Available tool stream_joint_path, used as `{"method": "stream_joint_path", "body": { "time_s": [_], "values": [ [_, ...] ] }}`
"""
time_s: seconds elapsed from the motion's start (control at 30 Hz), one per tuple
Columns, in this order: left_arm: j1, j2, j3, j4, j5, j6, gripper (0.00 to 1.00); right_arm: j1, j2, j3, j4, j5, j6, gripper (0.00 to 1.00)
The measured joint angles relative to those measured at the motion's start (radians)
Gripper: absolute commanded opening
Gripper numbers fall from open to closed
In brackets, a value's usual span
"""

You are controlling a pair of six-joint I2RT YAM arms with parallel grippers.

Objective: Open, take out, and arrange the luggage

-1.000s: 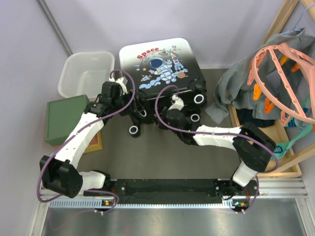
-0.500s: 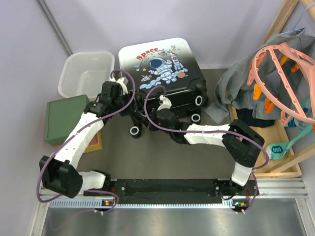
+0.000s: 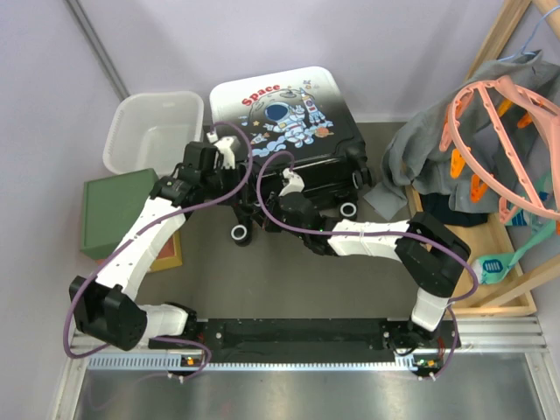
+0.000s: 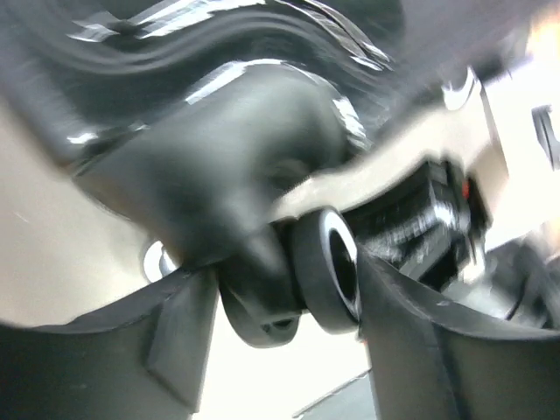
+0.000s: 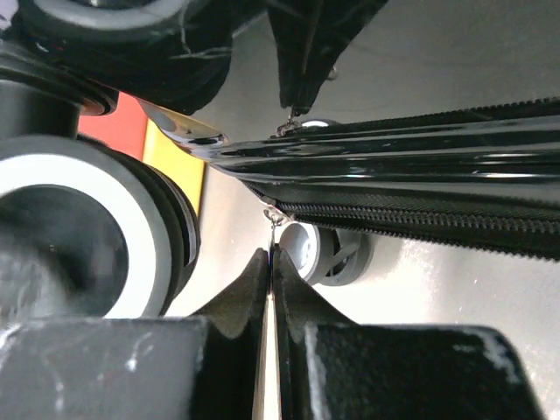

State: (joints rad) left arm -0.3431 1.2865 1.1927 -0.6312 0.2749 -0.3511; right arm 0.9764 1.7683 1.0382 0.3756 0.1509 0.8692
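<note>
The luggage (image 3: 284, 118), a small hard-shell case with an astronaut print, lies flat at the back middle with its black wheels toward me. My left gripper (image 3: 229, 166) is at its front left corner. In the left wrist view, which is blurred, a black wheel (image 4: 325, 273) and its caster sit between the fingers (image 4: 184, 337), which touch it on both sides. My right gripper (image 3: 285, 186) is at the case's front edge. In the right wrist view it (image 5: 273, 258) is shut on the thin metal zipper pull (image 5: 275, 226), under the black zipper (image 5: 420, 219).
A white plastic basket (image 3: 153, 131) stands left of the case, and a green-topped box (image 3: 118, 210) sits nearer me. On the right, a grey garment (image 3: 429, 153) and pink hangers (image 3: 499, 131) hang on a wooden rack (image 3: 516, 293). A white-rimmed wheel (image 5: 79, 236) is close beside my right fingers.
My right gripper has slid left along the case's front edge, still shut on the zipper pull. The left wrist has shifted slightly up and right at the corner wheel.
</note>
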Motion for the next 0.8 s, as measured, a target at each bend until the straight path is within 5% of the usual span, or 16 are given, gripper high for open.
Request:
{"method": "stream_joint_path", "body": {
  "time_s": [0.03, 0.23, 0.47, 0.67, 0.8],
  "values": [
    [-0.007, 0.003, 0.011, -0.015, 0.007, 0.055, 0.85, -0.004, -0.002, -0.003, 0.002, -0.006, -0.003, 0.0],
    [-0.048, 0.004, 0.188, -0.177, 0.077, 0.489, 0.94, -0.034, -0.027, -0.046, 0.024, -0.048, -0.007, 0.0],
    [-0.055, -0.012, 0.414, -0.379, 0.156, 1.171, 0.87, -0.039, -0.029, -0.052, 0.034, -0.063, -0.013, 0.0],
    [-0.121, -0.031, 0.33, -0.612, 0.039, 1.82, 0.93, -0.043, -0.03, -0.064, 0.055, -0.074, -0.017, 0.0],
    [-0.204, -0.037, 0.225, -0.638, -0.046, 2.084, 0.96, -0.045, -0.03, -0.07, 0.066, -0.076, -0.017, 0.0]
  ]
}}
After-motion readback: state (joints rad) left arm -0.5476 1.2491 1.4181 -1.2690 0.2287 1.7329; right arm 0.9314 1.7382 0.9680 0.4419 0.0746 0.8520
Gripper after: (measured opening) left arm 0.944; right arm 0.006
